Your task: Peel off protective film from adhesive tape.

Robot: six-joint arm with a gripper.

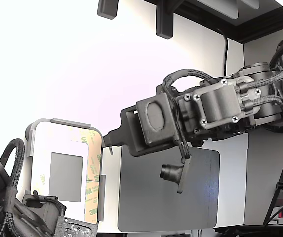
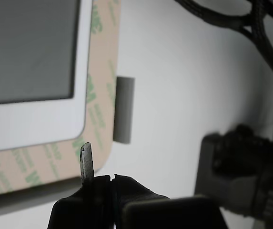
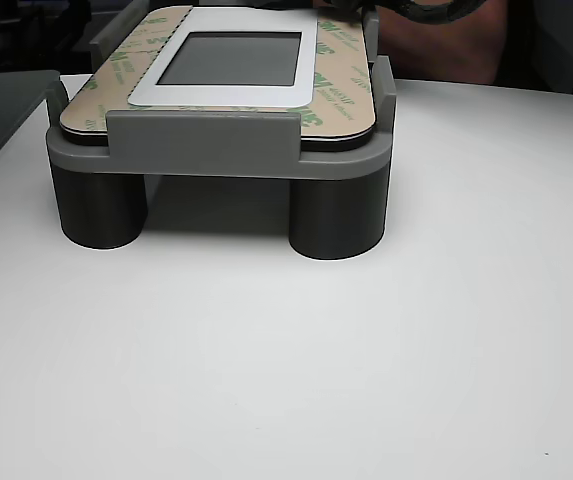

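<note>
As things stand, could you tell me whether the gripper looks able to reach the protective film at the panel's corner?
Probably yes: the gripper sits right at the rounded corner of the protective film, its jaws look closed, and nothing lies between them.

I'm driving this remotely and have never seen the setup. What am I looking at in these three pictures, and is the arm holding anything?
The exterior view looks down on the robot arm; its gripper reaches toward a white panel seated in a grey fixture. The wrist view rides on that arm: the thin fingertips look pressed together just at the corner of the protective film, the pale-yellow liner with green 3M logos framing the panel. I cannot tell whether they pinch it. The other view shows the fixture from the side, on the white table. A large grey mat lies beside it.
</note>
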